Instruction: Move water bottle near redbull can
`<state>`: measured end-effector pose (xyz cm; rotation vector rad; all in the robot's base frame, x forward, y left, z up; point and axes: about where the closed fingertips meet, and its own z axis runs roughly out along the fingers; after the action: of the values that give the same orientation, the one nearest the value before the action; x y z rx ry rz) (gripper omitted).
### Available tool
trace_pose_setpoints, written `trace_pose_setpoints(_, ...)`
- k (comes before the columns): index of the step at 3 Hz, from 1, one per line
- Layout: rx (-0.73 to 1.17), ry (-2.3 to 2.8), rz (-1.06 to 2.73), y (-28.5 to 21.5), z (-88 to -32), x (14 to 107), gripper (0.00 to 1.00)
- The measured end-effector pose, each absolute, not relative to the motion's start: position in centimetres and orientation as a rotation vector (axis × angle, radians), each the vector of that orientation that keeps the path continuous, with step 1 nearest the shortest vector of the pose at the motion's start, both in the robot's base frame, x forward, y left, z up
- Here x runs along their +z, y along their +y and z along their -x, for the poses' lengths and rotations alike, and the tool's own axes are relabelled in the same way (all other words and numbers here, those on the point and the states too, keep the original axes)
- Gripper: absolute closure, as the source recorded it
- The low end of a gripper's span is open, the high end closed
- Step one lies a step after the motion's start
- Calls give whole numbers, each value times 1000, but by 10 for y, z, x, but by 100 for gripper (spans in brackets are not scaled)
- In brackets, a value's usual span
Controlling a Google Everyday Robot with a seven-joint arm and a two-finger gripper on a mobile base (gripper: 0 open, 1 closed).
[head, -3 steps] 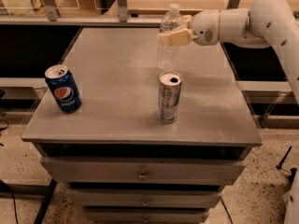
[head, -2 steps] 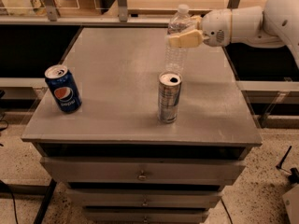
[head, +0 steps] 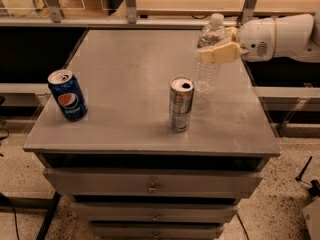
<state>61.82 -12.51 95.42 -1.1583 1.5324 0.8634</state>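
The water bottle (head: 208, 66) is clear ribbed plastic with a white cap. It stands upright at the right side of the grey tabletop (head: 130, 79), its base at or just above the surface. My gripper (head: 220, 48) comes in from the right and is shut on the bottle's upper part, one cream finger (head: 219, 53) across its front. The redbull can (head: 181, 104), slim and silver with an open top, stands upright a little in front and to the left of the bottle, a short gap between them.
A blue Pepsi can (head: 67, 95) stands upright near the table's left edge. The table is a drawer cabinet with handles (head: 151, 188) on its front. My white arm (head: 280, 36) reaches over the right edge. A counter and rails lie behind.
My gripper has carried the water bottle to the right and toward the front, bringing it next to the redbull can. Both cans have stayed put.
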Motion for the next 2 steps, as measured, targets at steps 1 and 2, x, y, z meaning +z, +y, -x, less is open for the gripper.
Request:
trace_pose_setpoints(1,890,1553,1130,-139,-598,946,87)
trace_pose_setpoints(2,904,1551,1124,-148,-580,943,87)
